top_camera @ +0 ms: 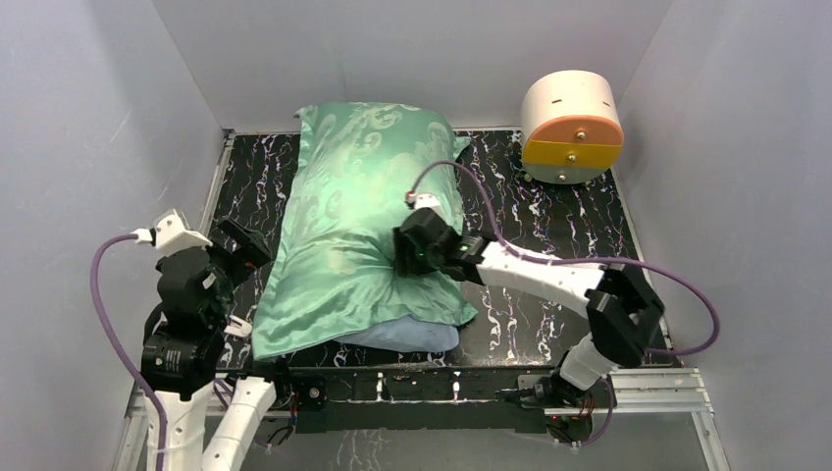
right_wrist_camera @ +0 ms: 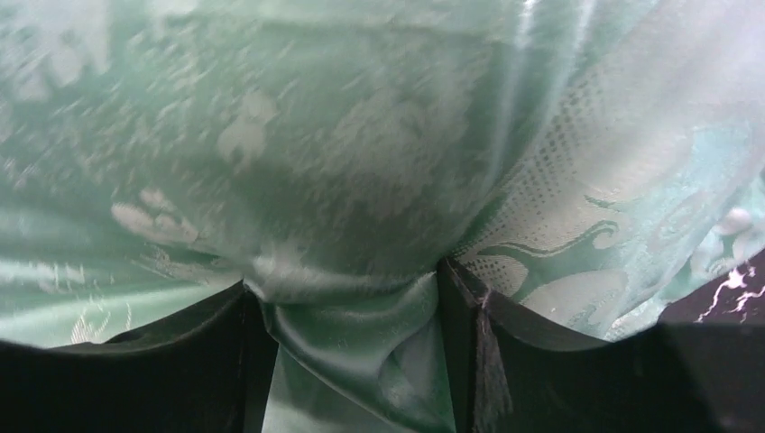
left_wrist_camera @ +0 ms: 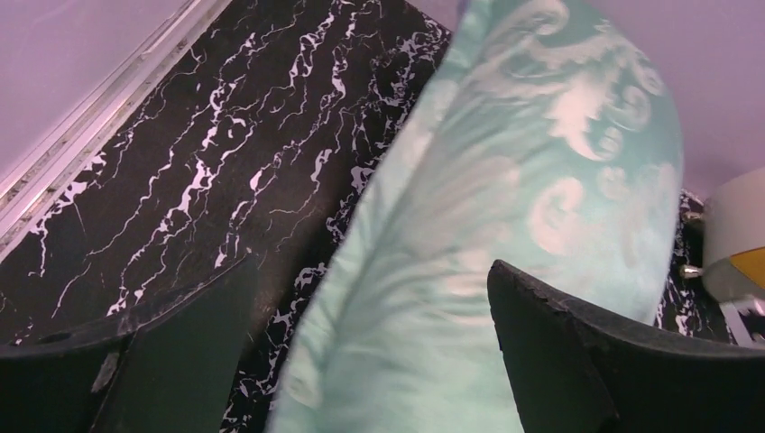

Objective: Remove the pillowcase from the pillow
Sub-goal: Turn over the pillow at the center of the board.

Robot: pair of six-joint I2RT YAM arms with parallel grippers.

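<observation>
Pillowcase point(top_camera: 353, 226): mint satin, swirl side up and stuffed full. It lies on the black surface point(top_camera: 549, 206) to the left of the drum point(top_camera: 572, 128) and apart from it. Its long side runs from level with the drum back toward me.
Pillow: inside the case; only its blue near end shows.
Right claw point(right_wrist_camera: 343, 278): pressed onto the top of the case, left of the drum and well nearer me. A bunched fold of satin fills the gap and touches both fingers. I cannot tell whether it is truly clamped or only straddled.
Left claw point(left_wrist_camera: 371, 264): spread wide and holding nothing, farther left of the drum, just beside the case's left edge.
Handling: I judge the satin to be light, limp and slippery. A thin pinch could slide out, and a deep one could catch the pillow too. The pillow looks soft and bulky, so it would probably squash and drag along with the case.
Where to grip: a gathered fold of cloth alone for pulling, with my other claw holding the pillow back at the open end.
Hidden: most of the pillow. A blue strip point(top_camera: 407, 336) of it peeks out under the end farthest from the drum. My right wrist view is blurred and shows mostly satin.
</observation>
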